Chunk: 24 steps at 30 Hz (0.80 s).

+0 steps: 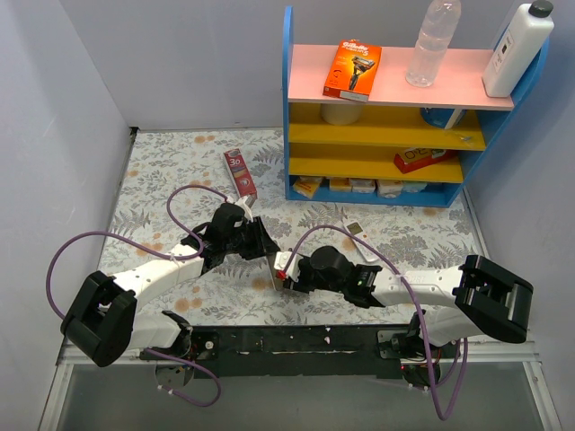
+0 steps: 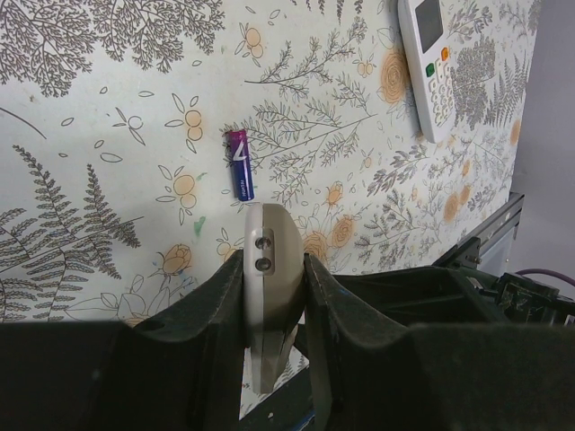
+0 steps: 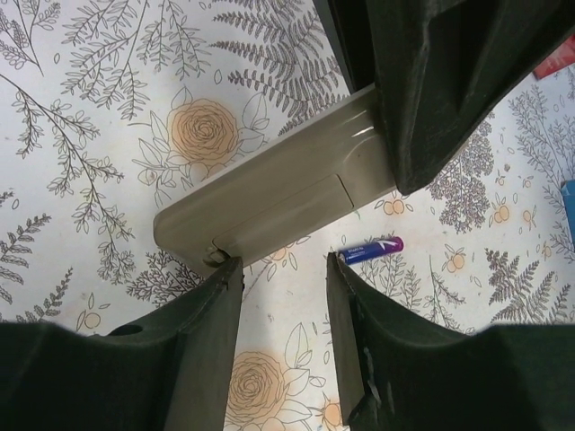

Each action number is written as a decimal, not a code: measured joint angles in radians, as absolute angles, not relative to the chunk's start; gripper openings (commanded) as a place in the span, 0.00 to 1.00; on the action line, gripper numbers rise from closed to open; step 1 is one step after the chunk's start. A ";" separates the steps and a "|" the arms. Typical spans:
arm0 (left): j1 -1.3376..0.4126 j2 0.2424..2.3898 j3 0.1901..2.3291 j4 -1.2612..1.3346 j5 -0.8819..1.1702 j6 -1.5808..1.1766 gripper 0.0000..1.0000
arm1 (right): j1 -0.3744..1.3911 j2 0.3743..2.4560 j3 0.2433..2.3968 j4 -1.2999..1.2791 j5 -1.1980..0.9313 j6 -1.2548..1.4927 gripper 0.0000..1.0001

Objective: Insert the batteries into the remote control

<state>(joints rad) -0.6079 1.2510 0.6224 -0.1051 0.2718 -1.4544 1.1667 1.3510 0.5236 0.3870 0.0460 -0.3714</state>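
My left gripper (image 2: 274,269) is shut on a beige remote control (image 2: 269,256), holding it on edge above the floral table. The right wrist view shows the remote control (image 3: 269,193) from its back, with the battery cover seam visible. My right gripper (image 3: 283,265) is open, its left fingertip (image 3: 226,269) touching the remote's end by the cover latch. One dark blue-purple battery (image 3: 370,250) lies on the table just beyond the right fingertip; the left wrist view shows this battery (image 2: 239,163) ahead of the remote. In the top view both grippers (image 1: 260,241) (image 1: 289,274) meet at the table's middle.
A white remote with buttons (image 2: 431,63) lies on the table to the right (image 1: 359,235). A red box (image 1: 240,172) lies at the back. The blue shelf unit (image 1: 289,108) holds a razor pack (image 1: 352,69), a clear bottle (image 1: 431,45) and a white bottle (image 1: 517,49).
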 measured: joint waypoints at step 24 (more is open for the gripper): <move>-0.608 1.251 0.623 -0.121 0.269 -1.451 0.00 | 1.168 1.364 0.535 0.353 0.003 -0.390 0.45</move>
<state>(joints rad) -0.6079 1.2510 0.6231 -0.1207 0.2691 -1.4509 1.1683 1.3636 0.5350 0.3531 0.0029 -0.3897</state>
